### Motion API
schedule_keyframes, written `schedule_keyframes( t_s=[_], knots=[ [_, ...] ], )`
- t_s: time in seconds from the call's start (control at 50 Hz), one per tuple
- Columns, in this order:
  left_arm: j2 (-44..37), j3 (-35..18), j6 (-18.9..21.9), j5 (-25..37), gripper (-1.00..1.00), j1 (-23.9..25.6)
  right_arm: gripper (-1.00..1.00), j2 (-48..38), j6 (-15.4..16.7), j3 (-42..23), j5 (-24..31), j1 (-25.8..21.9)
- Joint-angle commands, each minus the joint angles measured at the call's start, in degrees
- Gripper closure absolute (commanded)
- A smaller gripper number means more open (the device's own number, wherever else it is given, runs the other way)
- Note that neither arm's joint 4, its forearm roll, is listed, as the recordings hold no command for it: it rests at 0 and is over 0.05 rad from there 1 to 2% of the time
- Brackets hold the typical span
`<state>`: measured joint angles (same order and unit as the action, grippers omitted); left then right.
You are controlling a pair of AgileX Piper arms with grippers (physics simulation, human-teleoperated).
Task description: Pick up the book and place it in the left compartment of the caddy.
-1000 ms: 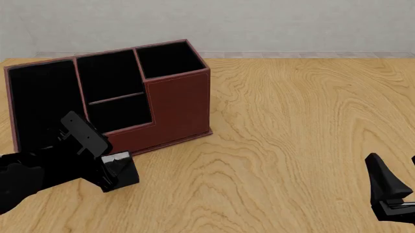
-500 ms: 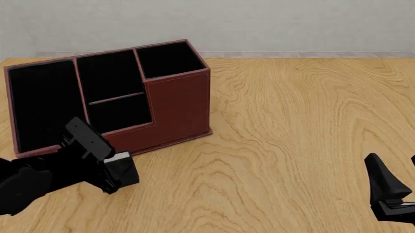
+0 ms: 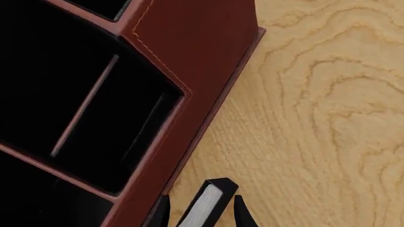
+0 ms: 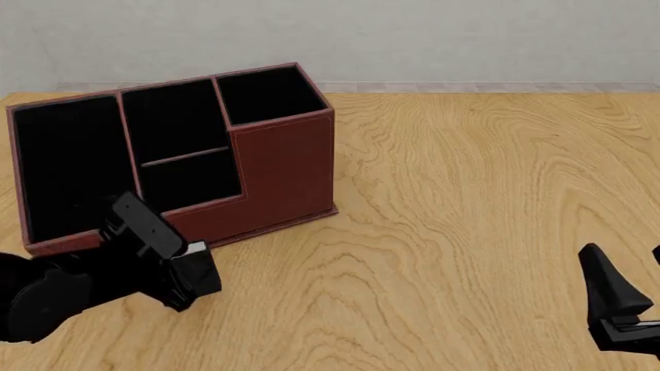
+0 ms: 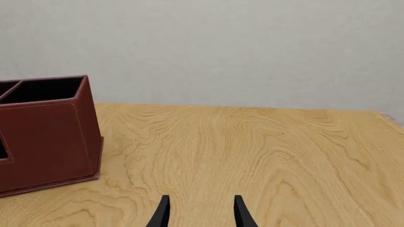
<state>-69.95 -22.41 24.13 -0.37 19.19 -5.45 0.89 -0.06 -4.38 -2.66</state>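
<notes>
The small black book (image 4: 198,269) with its white page edge (image 3: 203,206) stands between the fingers of my left gripper (image 4: 184,280) (image 3: 200,213), which is still open around it. It sits just in front of the low front wall of the reddish-brown caddy (image 4: 284,171) (image 3: 197,43) (image 5: 45,137), outside the box. The left compartment (image 4: 64,166), wide and black-lined, lies behind my left arm. My right gripper (image 4: 619,305) (image 5: 200,213) stands open over the near right part of the table, holding nothing.
The caddy's split middle sections (image 4: 178,147) and tall square section (image 4: 266,94) stand to the right of the left compartment. Wooden tabletop (image 4: 474,193) stretches between the caddy and my right gripper. A grey wall (image 5: 221,47) closes the far side.
My left arm has sunk and moved slightly to the right, the book not yet gripped and still at almost the same spot. The right arm has not moved.
</notes>
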Motion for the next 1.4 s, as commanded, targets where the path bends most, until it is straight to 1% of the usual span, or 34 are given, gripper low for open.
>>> schedule_keyframes(
  t_s=[0.02, 0.16, 0.18, 0.2, 0.28, 0.32, 0.4, 0.42, 0.48, 0.5, 0.6, 0.74, 0.8, 0.86, 0.88, 0.94, 0.96, 1.0, 1.04, 1.06, 1.08, 1.1, 1.14, 1.18, 1.2, 1.32, 1.36, 1.38, 1.4],
  knots=[
    [-1.3, 0.8, -0.3, -1.5, -1.00, -0.1, -1.00, -0.4, 0.2, 0.0, -0.3, 0.0],
    [-1.4, 1.5, -0.4, -2.1, -1.00, 0.2, -1.00, 0.3, 0.3, 0.0, 0.3, 0.1],
    [-1.1, 1.3, -0.4, -2.0, 1.00, -0.1, -1.00, 0.3, 0.2, 0.0, 0.3, 0.1],
    [-1.1, 1.3, -0.4, -2.0, 1.00, -0.1, -1.00, 0.2, 0.3, 0.0, 0.2, 0.1],
    [4.3, 0.8, -3.4, 2.5, 1.00, 2.6, -1.00, -0.1, 0.2, 0.0, -0.1, 0.2],
    [5.6, 0.7, -3.6, 3.5, 1.00, 3.3, -1.00, 0.0, 0.2, 0.0, 0.0, 0.2],
    [11.6, 1.7, -7.0, 7.8, 1.00, 9.2, -1.00, 0.3, 0.3, 0.0, 0.2, 0.2],
    [11.6, 1.7, -7.0, 7.9, 1.00, 9.2, -1.00, 0.3, 0.3, 0.0, 0.2, 0.2],
    [14.5, 2.2, -8.1, 10.1, 1.00, 12.1, -1.00, 0.5, 0.3, 0.0, 0.4, 0.2],
    [14.8, 2.0, -8.0, 10.3, 1.00, 12.0, -1.00, 0.6, 0.3, 0.0, 0.4, 0.2],
    [18.3, 0.5, -10.2, 13.4, 1.00, 14.6, -1.00, 1.1, 0.3, 0.0, 0.8, 0.3],
    [21.8, -1.6, -11.5, 16.8, 1.00, 16.6, -1.00, 1.4, 0.2, 0.0, 1.1, 0.5],
    [25.1, -2.9, -12.9, 19.3, 1.00, 18.7, -1.00, 1.4, 0.2, 0.0, 1.0, 0.5],
    [26.4, -3.8, -14.0, 20.5, 1.00, 19.5, -1.00, 1.3, 0.1, 0.0, 0.8, 0.5],
    [28.0, -4.8, -15.1, 21.7, 1.00, 20.5, -1.00, 1.3, 0.1, 0.0, 0.8, 0.5],
    [29.4, -6.3, -15.4, 23.3, 1.00, 21.3, -1.00, 1.4, 0.0, 0.0, 0.9, 0.6],
    [29.4, -6.9, -15.8, 23.7, 1.00, 21.3, -1.00, 1.5, 0.0, 0.0, 0.9, 0.6],
    [30.5, -8.8, -18.0, 24.7, 1.00, 21.8, -1.00, 1.5, 0.0, 0.0, 0.9, 0.6],
    [31.6, -9.5, -18.0, 25.1, 1.00, 22.1, -1.00, 1.5, 0.0, 0.0, 0.9, 0.6],
    [32.1, -10.8, -18.3, 25.8, 1.00, 22.2, -1.00, 1.6, -0.1, 0.0, 1.0, 0.6],
    [33.3, -11.8, -16.3, 26.0, 1.00, 21.8, -1.00, 1.5, -0.1, 0.0, 1.0, 0.6],
    [33.3, -11.8, -16.3, 26.0, 1.00, 21.8, -1.00, 1.5, -0.1, 0.0, 1.0, 0.6],
    [35.8, -14.2, -17.3, 27.6, 1.00, 23.3, -1.00, 1.8, -0.2, 0.0, 1.2, 0.7],
    [35.9, -14.8, -17.7, 27.9, 1.00, 23.4, -1.00, 1.9, -0.2, 0.0, 1.2, 0.7],
    [36.3, -15.9, -17.5, 28.1, 1.00, 23.0, -1.00, 2.0, -0.3, 0.0, 1.4, 0.8],
    [37.4, -18.8, -17.1, 29.4, 1.00, 22.7, -1.00, 2.0, -0.5, -0.1, 1.4, 0.9],
    [37.6, -19.0, -17.0, 29.5, 1.00, 22.5, -1.00, 2.0, -0.5, -0.1, 1.4, 0.9],
    [37.7, -19.7, -16.4, 29.3, 1.00, 21.5, -1.00, 2.0, -0.5, -0.1, 1.3, 0.9],
    [37.8, -20.2, -16.6, 29.2, 1.00, 20.7, -1.00, 2.0, -0.5, -0.1, 1.4, 0.9]
  ],
)
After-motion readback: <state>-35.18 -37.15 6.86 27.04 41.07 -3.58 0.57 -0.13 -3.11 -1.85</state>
